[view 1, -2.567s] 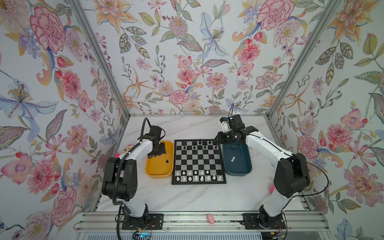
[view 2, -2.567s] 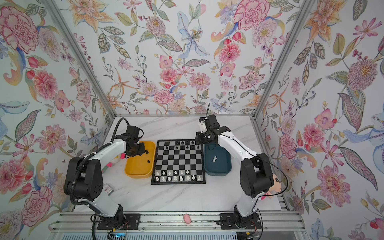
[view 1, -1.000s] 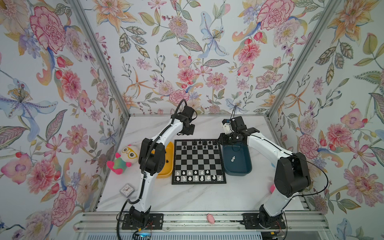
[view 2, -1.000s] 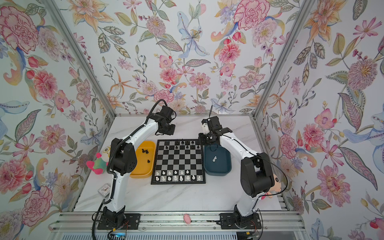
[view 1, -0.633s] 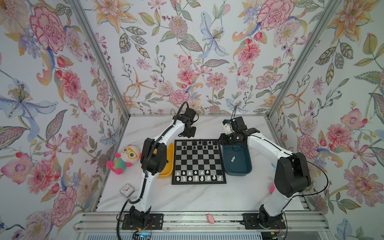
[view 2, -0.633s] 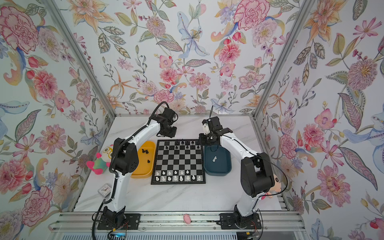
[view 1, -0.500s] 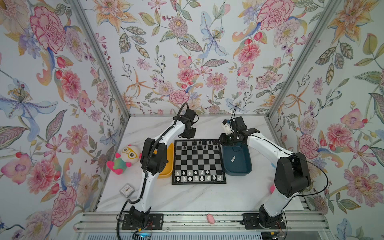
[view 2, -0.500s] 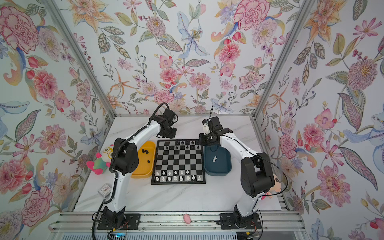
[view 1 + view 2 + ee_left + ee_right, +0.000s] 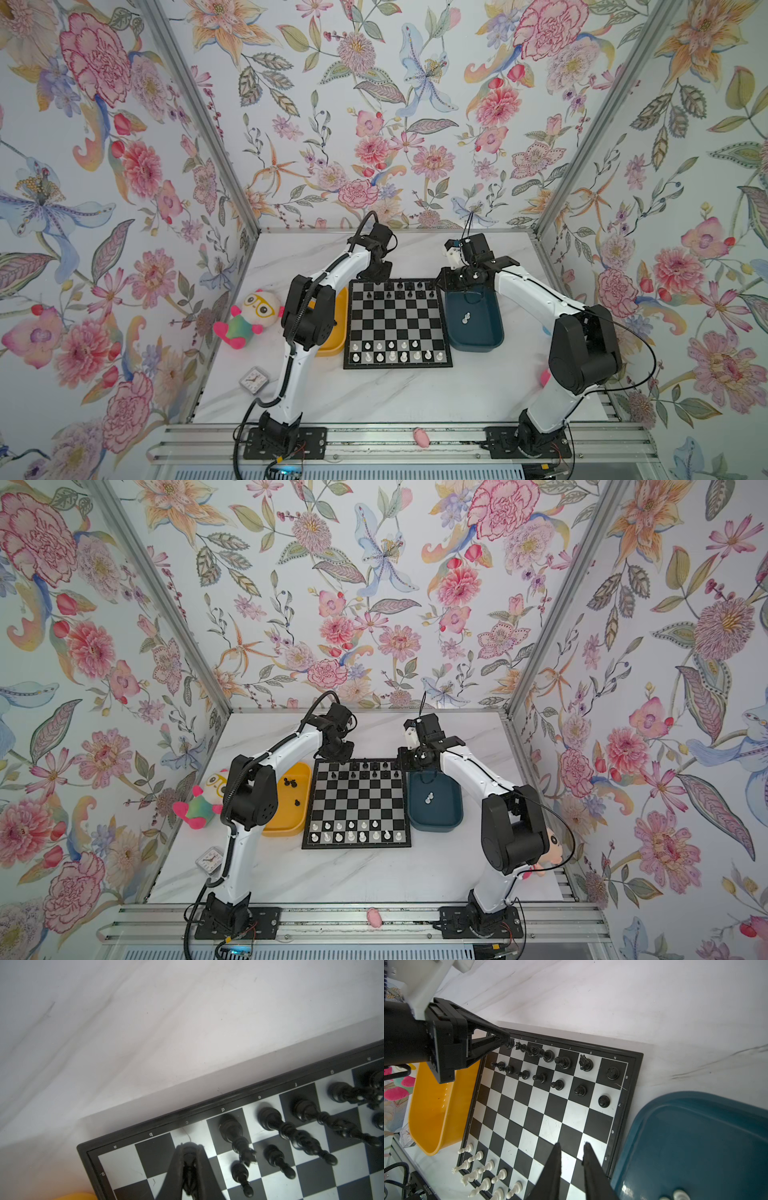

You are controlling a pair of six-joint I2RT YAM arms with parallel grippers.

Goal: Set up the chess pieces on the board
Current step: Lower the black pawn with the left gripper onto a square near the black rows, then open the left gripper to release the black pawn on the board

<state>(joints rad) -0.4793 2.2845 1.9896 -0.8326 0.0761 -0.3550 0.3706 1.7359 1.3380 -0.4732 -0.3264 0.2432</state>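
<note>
The setup looks well advanced but unfinished. On the board (image 9: 397,328), black chessmen (image 9: 557,1084) fill most of the two rows at its far edge. White chessmen (image 9: 391,356) stand in the two rows at its near edge, with gaps in the inner row. A few black ones lie in the yellow tray (image 9: 286,827) just beside the board's left side, and two white pieces (image 9: 466,318) wait in the dark blue tray (image 9: 478,338) on its right.

The left end effector (image 9: 190,1148) is clamped on a black piece (image 9: 189,1164) over a pale square near the board's far left corner. The right end effector (image 9: 572,1145) hovers over the board's right edge, narrowly parted and empty.

The pieces are small glossy plastic with turned, knobbed profiles. The board is flat and scuffed, with a raised black rim. Both trays are smooth, with rounded corners.
</note>
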